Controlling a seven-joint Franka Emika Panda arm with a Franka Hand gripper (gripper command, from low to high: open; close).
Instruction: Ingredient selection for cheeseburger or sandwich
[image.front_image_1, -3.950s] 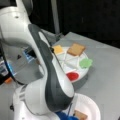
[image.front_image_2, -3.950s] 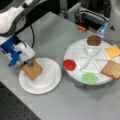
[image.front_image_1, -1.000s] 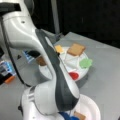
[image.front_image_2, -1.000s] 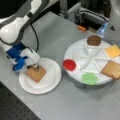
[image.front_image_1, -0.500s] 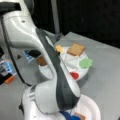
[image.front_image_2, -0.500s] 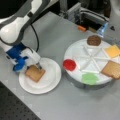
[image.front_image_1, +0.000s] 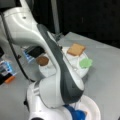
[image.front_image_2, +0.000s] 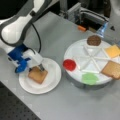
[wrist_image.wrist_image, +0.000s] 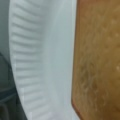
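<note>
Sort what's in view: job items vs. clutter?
Job:
- tan toast square on white paper plate, gripper at it
- second tan toast square
- dark brown round patty
- yellow cheese square

Lying about:
- red disc
- green leafy piece
- orange block

Tan-brown toast square (image.front_image_2: 37, 74) with speckled crumb on a white paper plate (image.front_image_2: 53, 80) with a ribbed rim. White divided tray (image.front_image_2: 93, 60) beside that plate: dark brown patty (image.front_image_2: 94, 40), yellow cheese square (image.front_image_2: 113, 51), second tan-brown toast (image.front_image_2: 112, 69), green leafy piece (image.front_image_2: 89, 78), red disc (image.front_image_2: 69, 64). Grey table (image.front_image_2: 75, 105). White and dark grey arm (image.front_image_1: 52, 65), blue at the gripper (image.front_image_2: 40, 67), dark fingers (image.front_image_2: 41, 67).
</note>
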